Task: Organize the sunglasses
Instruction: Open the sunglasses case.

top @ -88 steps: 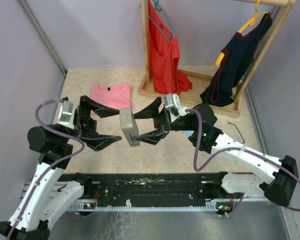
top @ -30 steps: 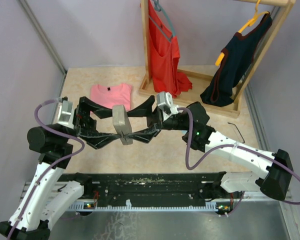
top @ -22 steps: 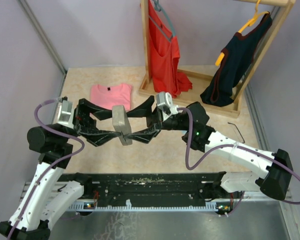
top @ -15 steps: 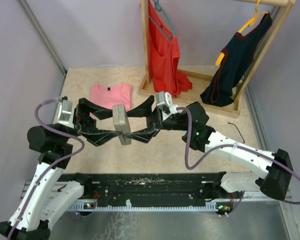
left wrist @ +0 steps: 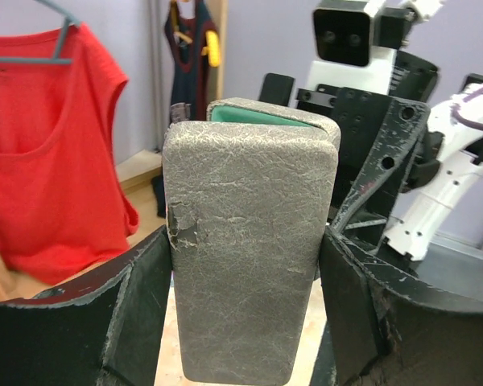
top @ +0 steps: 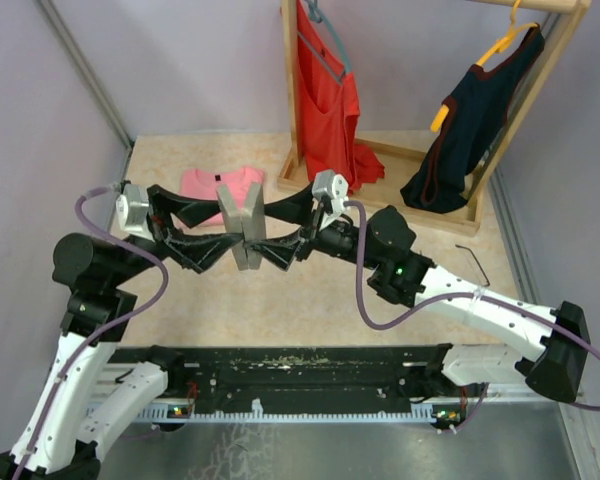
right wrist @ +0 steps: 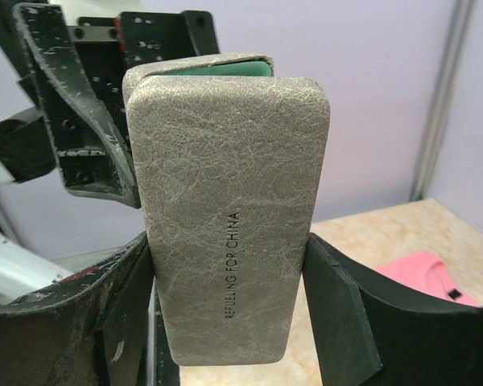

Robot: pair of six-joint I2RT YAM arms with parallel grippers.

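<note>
Since a second ago, the grey oblong textured case (top: 240,232) has been going toward 12 o'clock, and it is now standing straighter. The left gripper (top: 228,232) has been closing in on it.

Now both arms are holding the case up in the air over the light brown table (top: 330,290). The left gripper is reaching in from 9 o'clock and the right gripper (top: 260,232) from 3 o'clock. In the left wrist view, the black fingers (left wrist: 141,314) are pressing on both long sides of the case. In the right wrist view, the other fingers (right wrist: 338,314) are hugging it the same way. So each gripper is squeezing the case, one on each face.

A thin strip of green lining (left wrist: 266,115) is peeking out at the top edge of the case.

The sunglasses are not showing in any view. It cannot be told if they are sitting inside the case.

A flat pink T-shirt (top: 225,183) is lying on the table at 12 o'clock from the case. At 1 o'clock, a red top (top: 325,90) is hanging on a wooden rack (top: 292,100).
</note>
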